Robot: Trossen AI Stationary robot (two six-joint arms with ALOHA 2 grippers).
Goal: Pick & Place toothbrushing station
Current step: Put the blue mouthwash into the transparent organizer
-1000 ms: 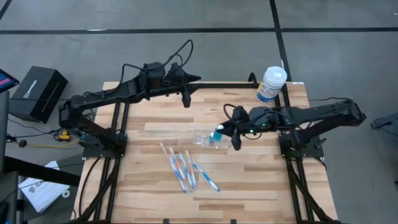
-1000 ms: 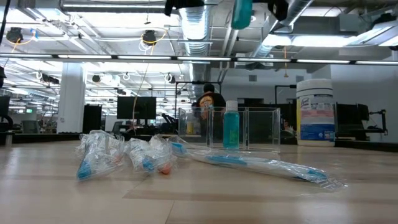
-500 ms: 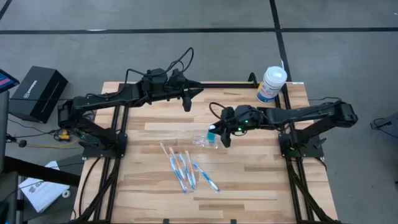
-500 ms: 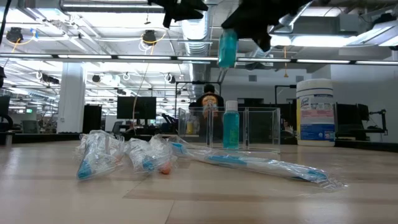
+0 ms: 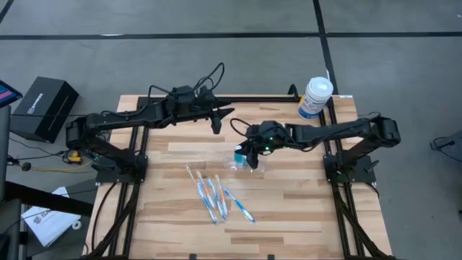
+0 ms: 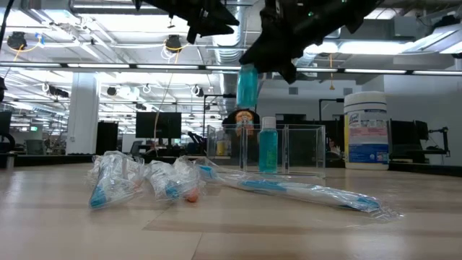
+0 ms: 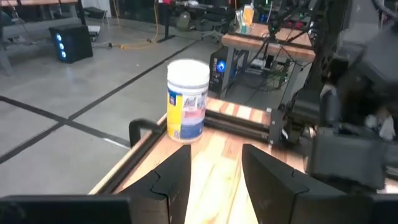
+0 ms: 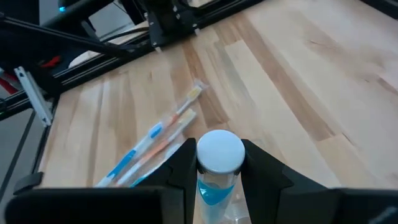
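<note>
right gripper (image 5: pixel 245 154) clamped on a small blue bottle (image 6: pixel 247 85), lifted above the toothbrushing station (image 6: pixel 283 149) mid-table, which holds a second blue bottle. wrapped toothbrushes (image 5: pixel 216 196) just beside. left gripper (image 5: pixel 216 123) parted, near the far edge.

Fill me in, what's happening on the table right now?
The right gripper has its jaws shut on a small blue bottle with a white cap, held in the air over the clear toothbrushing station at mid-table. A second blue bottle already stands inside that holder. Wrapped toothbrushes lie on the wood in front of it, and a white canister sits at the far right corner. The left gripper waits open above the table's far edge.
</note>
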